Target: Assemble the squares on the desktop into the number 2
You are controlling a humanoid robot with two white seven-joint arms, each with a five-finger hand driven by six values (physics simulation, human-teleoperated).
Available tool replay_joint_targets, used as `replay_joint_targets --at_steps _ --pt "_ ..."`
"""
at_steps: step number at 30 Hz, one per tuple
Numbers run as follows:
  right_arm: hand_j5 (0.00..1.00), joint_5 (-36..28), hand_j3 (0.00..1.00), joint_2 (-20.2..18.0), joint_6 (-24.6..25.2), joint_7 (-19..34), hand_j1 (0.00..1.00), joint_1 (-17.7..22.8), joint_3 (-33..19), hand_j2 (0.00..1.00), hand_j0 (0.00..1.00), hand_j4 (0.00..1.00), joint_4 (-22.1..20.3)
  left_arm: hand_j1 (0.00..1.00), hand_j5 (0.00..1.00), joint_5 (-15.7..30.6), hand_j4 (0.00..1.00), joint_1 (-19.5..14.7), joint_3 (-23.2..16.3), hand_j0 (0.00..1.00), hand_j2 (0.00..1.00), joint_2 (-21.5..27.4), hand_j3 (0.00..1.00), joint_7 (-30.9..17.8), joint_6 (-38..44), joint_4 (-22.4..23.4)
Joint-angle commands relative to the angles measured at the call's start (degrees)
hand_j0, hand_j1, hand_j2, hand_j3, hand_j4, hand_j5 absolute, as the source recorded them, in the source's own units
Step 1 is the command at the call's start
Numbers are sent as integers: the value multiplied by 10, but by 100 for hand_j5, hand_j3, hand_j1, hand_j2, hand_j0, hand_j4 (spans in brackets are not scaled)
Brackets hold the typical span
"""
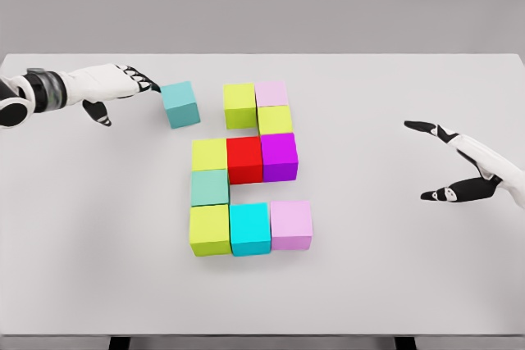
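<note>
Last cube of the "2".
Left hand (123,84), fingers extended, touches the teal cube (180,104), upper left; push it square against the yellow-green cube (239,105). Right hand (463,170) relaxed.

Left arm reaching in from the upper left edge, wrist level, left hand (123,88) stretched out flat, dark fingertips (150,85) pointing right, thumb hanging down, grasping nothing. Right arm entering from the right edge, right hand (463,170) spread wide, index finger extended up-left, thumb lower and pointing left, palm empty.
</note>
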Motion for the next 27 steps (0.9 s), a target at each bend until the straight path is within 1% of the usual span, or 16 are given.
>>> replay_joint_targets --at_steps 1,8,10,16,24,27 --pt "100 -6 100 1 1 -1 100 0 0 100 100 100 2 100 100 2 100 0 1 100 100 -2 100 0 1 -2" --pt "100 -6 100 -1 1 -2 100 0 -1 100 100 100 1 100 100 1 100 0 1 100 100 -10 100 0 1 -8" --pt "100 -6 100 1 1 -1 100 3 -13 100 100 100 2 100 100 0 100 0 1 100 100 -17 100 0 1 -9" --pt "100 -6 100 1 1 -1 100 4 -13 100 100 100 2 100 100 0 100 0 1 100 100 -17 100 -1 1 -12" --pt "100 -6 100 1 1 -1 100 4 -13 100 100 100 5 100 100 6 100 1 2 100 100 5 100 -1 1 -12" --pt "100 -6 100 1 1 -1 100 4 -13 100 100 100 5 100 100 5 100 10 1 100 100 16 100 -1 1 -32"
